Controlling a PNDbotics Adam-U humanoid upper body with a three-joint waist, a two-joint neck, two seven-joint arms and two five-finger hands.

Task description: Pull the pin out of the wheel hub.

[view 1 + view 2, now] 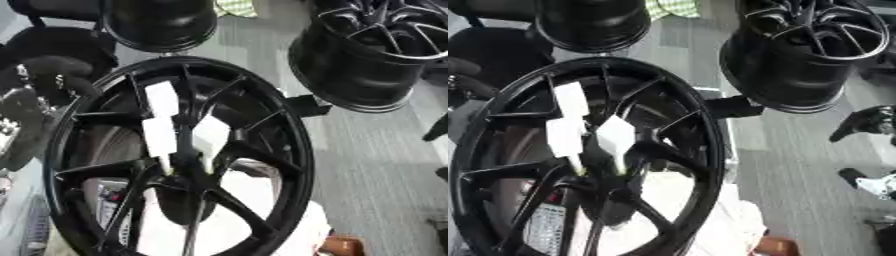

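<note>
A large black spoked wheel hub (179,160) fills the middle, standing tilted toward me. Three white chunky pieces (161,135) sit on the spokes just above its centre (188,172); I cannot make out which of them is the pin. My left hand (48,75) is a dark blurred shape just outside the rim's upper left, not touching the white pieces. Dark parts of my right hand (864,121) show at the right edge, well clear of the wheel. Neither hand holds anything that I can see.
Two more black wheels stand behind, one at the top middle (159,22) and one at the top right (798,55). A black block (730,106) sits by the big wheel's right rim. Grey floor (798,175) lies on the right, and an orange object (343,246) below.
</note>
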